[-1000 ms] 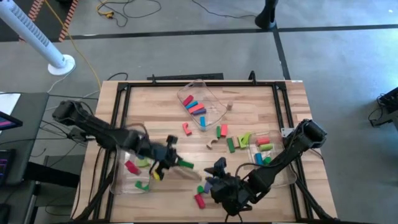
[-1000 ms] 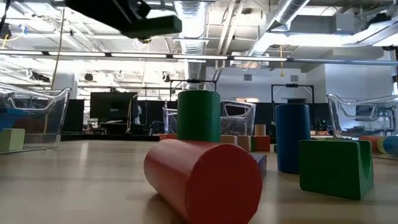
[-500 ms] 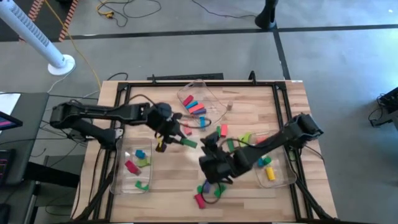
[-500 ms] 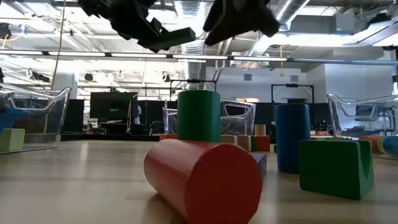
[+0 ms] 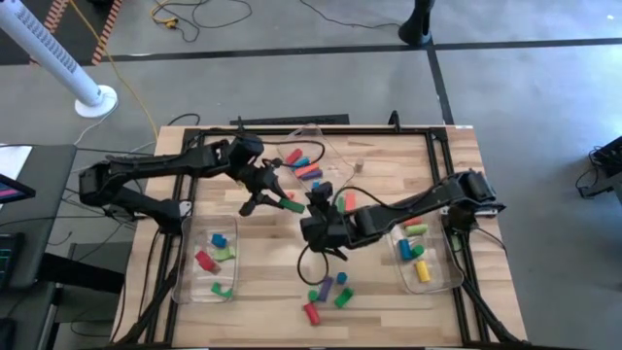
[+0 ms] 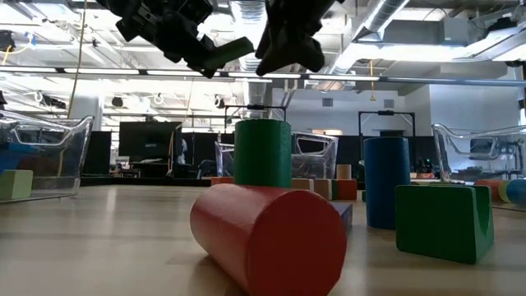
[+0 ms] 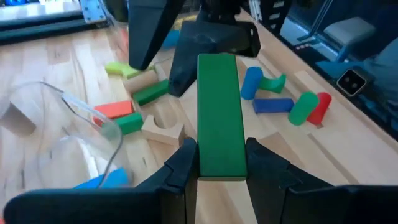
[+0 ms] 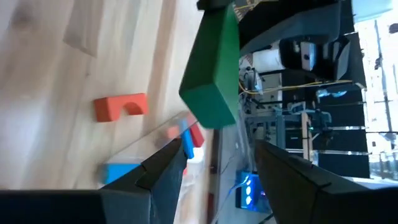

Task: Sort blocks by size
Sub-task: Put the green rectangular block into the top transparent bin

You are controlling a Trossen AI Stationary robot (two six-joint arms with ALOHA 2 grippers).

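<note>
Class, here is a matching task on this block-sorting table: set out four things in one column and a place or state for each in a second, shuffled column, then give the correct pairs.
Things:
1. long green bar
2. red cylinder
3. orange arch block
4. right gripper

Places or states:
A. lying on its side on the table, nearest the low camera
B. open, holding nothing, over the middle of the table
C. clamped in the left gripper, off the table
D. lying on the wood by a clear bin

Pairs: 1-C, 2-A, 3-D, 4-B
</note>
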